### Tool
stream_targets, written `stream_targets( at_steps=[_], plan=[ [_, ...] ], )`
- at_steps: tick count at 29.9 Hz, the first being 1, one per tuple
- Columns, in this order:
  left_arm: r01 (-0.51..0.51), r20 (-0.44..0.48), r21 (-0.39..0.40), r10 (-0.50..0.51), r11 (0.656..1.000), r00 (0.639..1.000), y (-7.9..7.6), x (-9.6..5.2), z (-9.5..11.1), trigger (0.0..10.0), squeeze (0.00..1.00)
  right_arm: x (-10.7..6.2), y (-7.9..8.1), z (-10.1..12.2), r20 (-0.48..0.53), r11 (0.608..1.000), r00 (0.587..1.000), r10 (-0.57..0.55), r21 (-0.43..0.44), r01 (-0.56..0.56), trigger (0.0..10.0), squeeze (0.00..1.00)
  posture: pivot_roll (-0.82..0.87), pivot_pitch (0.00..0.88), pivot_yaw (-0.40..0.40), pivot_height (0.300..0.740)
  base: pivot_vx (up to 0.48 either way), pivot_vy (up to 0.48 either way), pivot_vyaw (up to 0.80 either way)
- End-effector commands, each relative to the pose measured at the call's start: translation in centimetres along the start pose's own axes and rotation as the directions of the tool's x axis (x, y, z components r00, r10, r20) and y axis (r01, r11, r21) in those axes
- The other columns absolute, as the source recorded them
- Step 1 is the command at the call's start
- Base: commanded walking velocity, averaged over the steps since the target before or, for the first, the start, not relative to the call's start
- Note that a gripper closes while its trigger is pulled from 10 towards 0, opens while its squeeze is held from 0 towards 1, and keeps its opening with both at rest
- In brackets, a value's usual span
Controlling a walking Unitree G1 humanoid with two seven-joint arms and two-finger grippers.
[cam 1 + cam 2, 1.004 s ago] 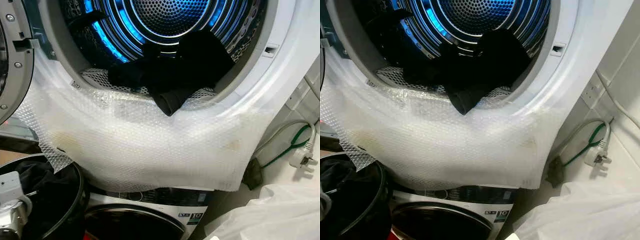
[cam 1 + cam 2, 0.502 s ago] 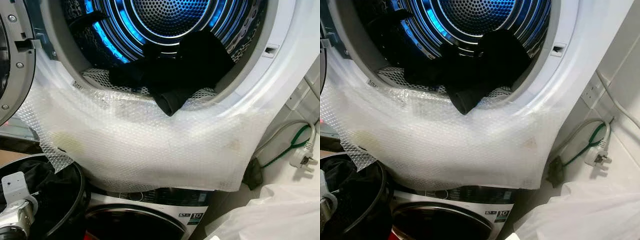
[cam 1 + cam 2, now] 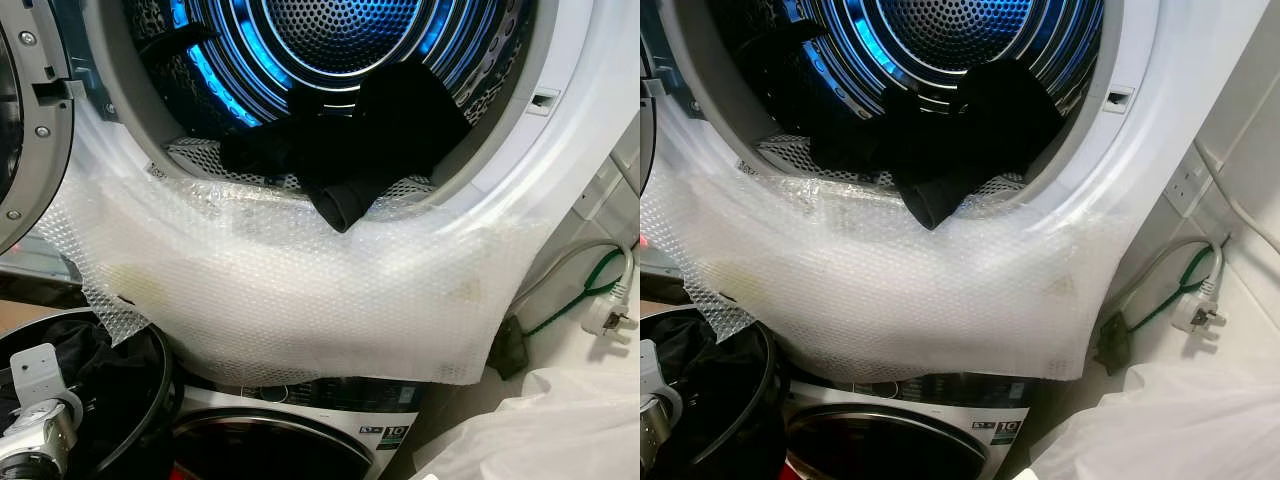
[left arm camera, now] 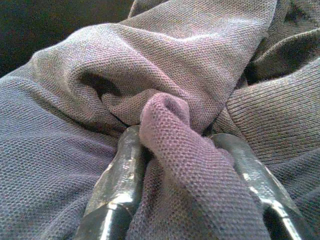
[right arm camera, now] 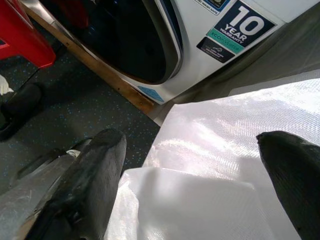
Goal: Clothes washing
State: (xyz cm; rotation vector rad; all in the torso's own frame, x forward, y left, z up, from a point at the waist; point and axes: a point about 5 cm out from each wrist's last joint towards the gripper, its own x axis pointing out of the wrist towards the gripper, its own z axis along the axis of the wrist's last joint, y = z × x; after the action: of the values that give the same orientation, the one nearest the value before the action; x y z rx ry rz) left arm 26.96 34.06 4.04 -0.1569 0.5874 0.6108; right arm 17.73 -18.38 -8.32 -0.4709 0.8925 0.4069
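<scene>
My left gripper is shut on a raised fold of a grey-purple knit garment; the fold stands between its two black fingers. That arm's silver wrist reaches down into a black round basket of dark clothes at the lower left. Above, the open drum glows blue and holds a heap of black clothes, one piece hanging over the rim. My right gripper is open, its fingers wide apart above a white plastic bag.
Bubble wrap drapes from the drum's rim down the machine front. A second machine with a "10" sticker sits below. The grey door stands open at left. A white plug on a white cord lies at right, beside a white bag.
The left wrist has shifted slightly to the right inside the basket. The clothes in the drum and the bubble wrap have stayed put.
</scene>
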Motion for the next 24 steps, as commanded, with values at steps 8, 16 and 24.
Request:
stream_targets(
  at_steps=[8,16,24],
  plan=[
    [0.06,-0.114,0.015,-0.058,0.998,0.992,-1.7,-0.2,-3.4,0.0,0.0,0.0,0.2,0.1,0.006,1.0,1.0,0.001,0.021,-0.001,10.0,0.0,0.08,0.0,-0.135,0.74,0.0,0.0,0.0],
    [0.044,-0.107,0.011,-0.043,0.999,0.993,-1.3,-0.3,-3.7,0.0,0.0,0.1,0.5,0.2,0.004,0.999,1.0,0.002,0.034,-0.002,10.0,0.0,0.09,0.0,-0.125,0.74,0.0,0.0,0.0],
    [0.03,0.106,-0.043,-0.026,0.999,0.994,-1.4,-0.8,-1.9,0.0,0.0,0.2,0.4,0.5,0.012,0.998,1.0,-0.009,0.058,0.008,10.0,0.0,0.1,0.0,-0.107,0.74,0.0,0.0,0.0]
  ],
)
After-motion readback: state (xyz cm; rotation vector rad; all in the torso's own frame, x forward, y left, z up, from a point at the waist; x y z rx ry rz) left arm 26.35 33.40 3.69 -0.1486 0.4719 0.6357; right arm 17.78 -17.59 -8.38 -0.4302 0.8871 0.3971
